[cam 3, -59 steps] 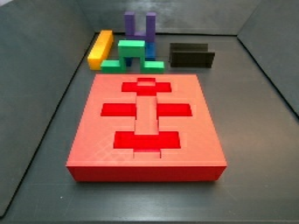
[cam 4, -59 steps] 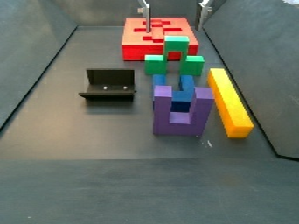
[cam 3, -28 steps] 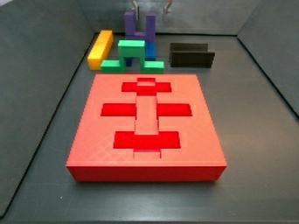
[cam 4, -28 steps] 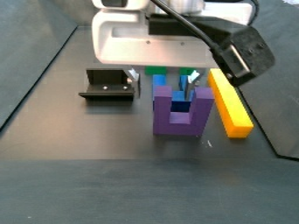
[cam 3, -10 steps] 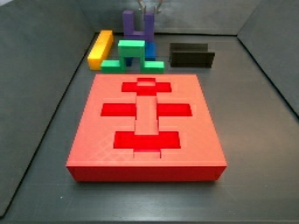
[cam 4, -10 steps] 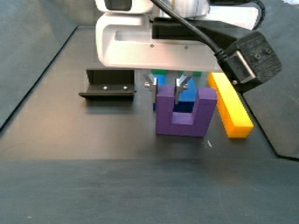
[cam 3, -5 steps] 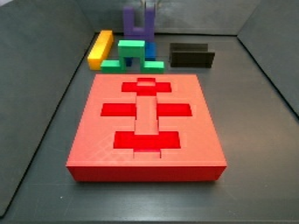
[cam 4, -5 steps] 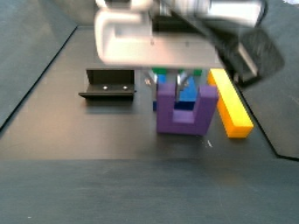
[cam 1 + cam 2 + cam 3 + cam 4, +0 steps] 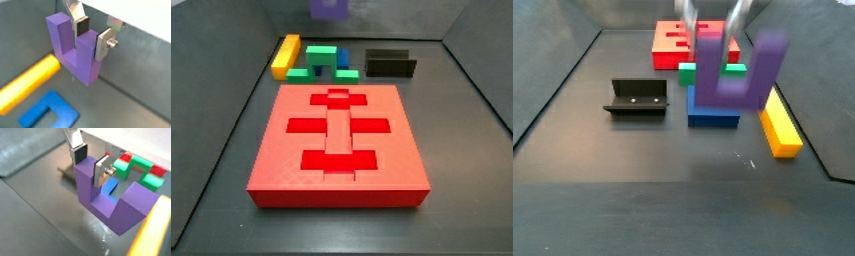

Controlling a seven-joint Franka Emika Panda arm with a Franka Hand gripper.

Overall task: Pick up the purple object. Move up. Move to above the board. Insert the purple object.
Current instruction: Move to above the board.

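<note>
Gripper [image 9: 91, 34]: clenched on one prong of the purple object [image 9: 75, 52], pads flat on its sides so it hung upright.
Purple obj: off the floor, above the blue block [image 9: 714, 112], prongs up.
Board [image 9: 338, 145]: well apart; cut-outs empty.
Step (est.): lift under way, carry to board next.
Risk: yellow bar [image 9: 778, 123] near.

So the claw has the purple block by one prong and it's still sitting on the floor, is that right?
Not quite. The claw does grip the purple block by one prong, but the block is off the floor: a side view shows it hanging in the air above the blue block.
</note>
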